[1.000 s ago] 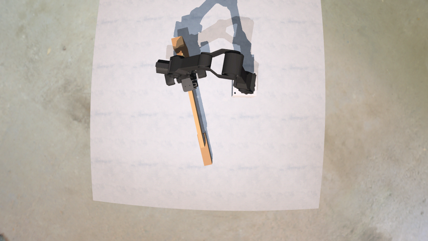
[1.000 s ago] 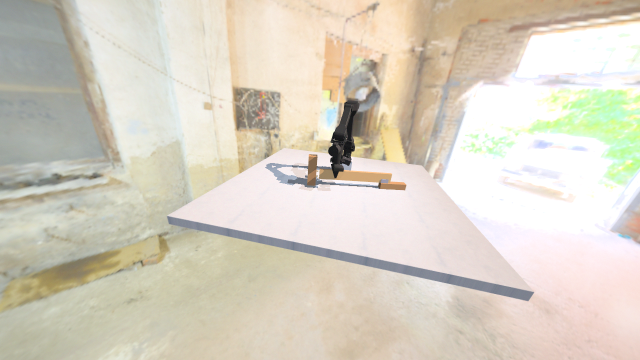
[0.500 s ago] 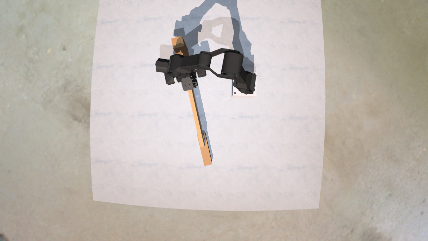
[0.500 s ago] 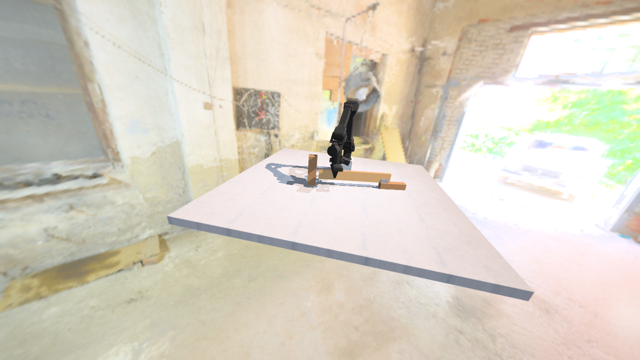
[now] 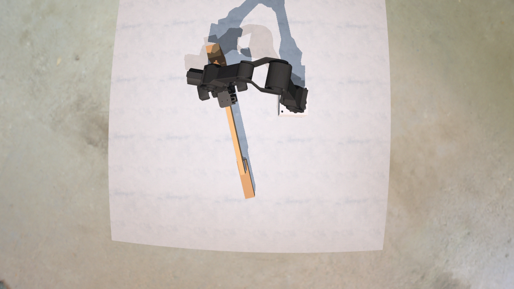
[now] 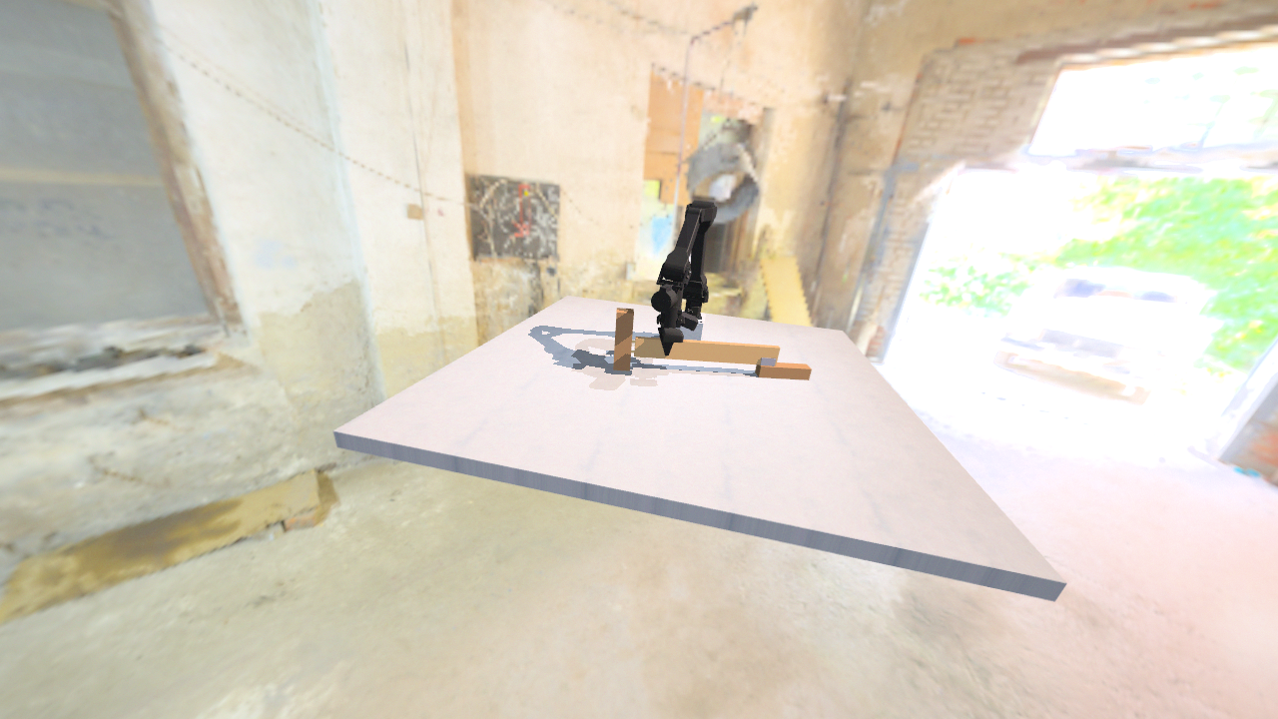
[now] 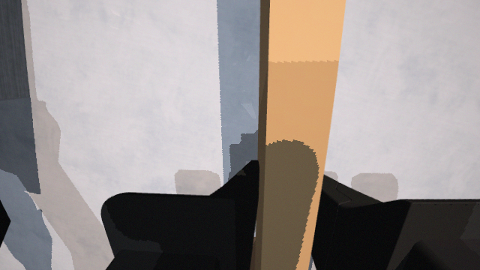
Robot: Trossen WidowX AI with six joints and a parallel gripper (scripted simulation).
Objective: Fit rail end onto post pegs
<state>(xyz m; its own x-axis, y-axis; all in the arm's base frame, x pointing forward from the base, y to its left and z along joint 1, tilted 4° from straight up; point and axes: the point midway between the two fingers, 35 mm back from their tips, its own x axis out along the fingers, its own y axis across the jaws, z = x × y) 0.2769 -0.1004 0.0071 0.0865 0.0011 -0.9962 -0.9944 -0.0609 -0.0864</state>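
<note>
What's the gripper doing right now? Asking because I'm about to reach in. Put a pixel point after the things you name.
Gripper (image 6: 667, 349) (image 7: 273, 167): closed on the bed rail (image 5: 235, 138) (image 6: 728, 351) (image 7: 304, 37).

My arm covers the rail's near end (image 5: 227, 110) from above; pegs and holes too small to make out in the exterior view. My fingers run off the wrist view's bottom edge.

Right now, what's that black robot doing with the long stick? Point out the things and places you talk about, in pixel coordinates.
The black robot arm (image 5: 278, 77) (image 6: 686, 246) has its fingers closed on the long wooden rail (image 5: 235, 138) (image 6: 728, 351) (image 7: 300, 101). One end of the rail is by the low block (image 5: 247, 186) (image 6: 788, 370). The other points toward the standing post (image 5: 212, 48) (image 6: 623, 340). I can't tell whether any pegs are in their holes.
</note>
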